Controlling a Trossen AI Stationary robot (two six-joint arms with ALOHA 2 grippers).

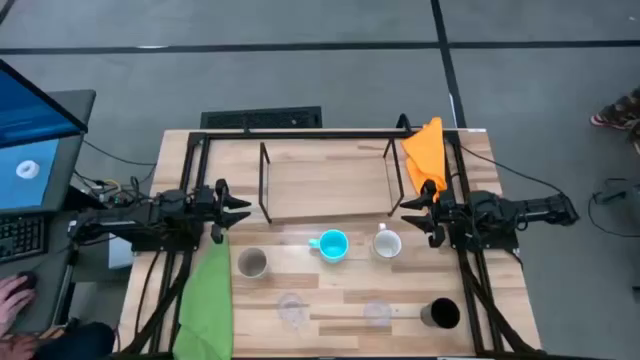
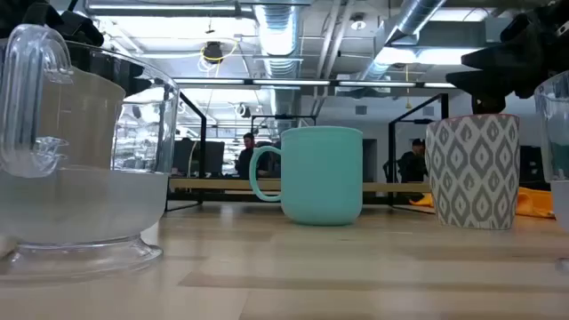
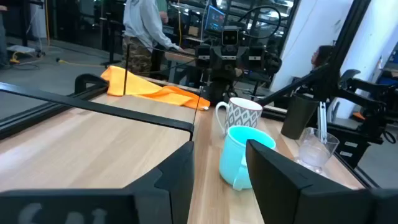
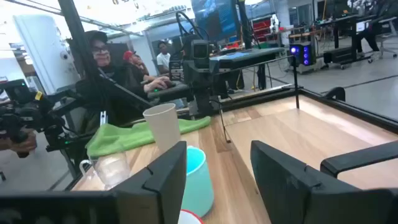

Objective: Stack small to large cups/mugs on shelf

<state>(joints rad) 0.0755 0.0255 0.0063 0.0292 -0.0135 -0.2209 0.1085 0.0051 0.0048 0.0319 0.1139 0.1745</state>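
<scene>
Overhead, the shelf lies empty at the far middle of the tabletop, its long axis running left to right between the two arms. None of the six vessels is on it yet.

The vessels stand in two rows on the near side of the shelf. Nearest row, left to right: grey-beige cup, bright blue mug, patterned white mug. Farther toward the tabletop's front edge: two clear glasses and the black cup. All stand upright and apart from one another.

The left gripper hovers just beside the shelf's left end, fingers apart and holding nothing; the grey-beige cup is the vessel nearest it. The right gripper hovers just beside the shelf's right end, fingers likewise apart and empty; the white mug is just beside it and is judged the readiest first pick for that arm.

In the left wrist view the blue mug lies straight ahead between the fingers, handle turned toward the camera.

An orange cloth and a green cloth lie at the sides. No brand, label or legible writing appears on any vessel.
</scene>
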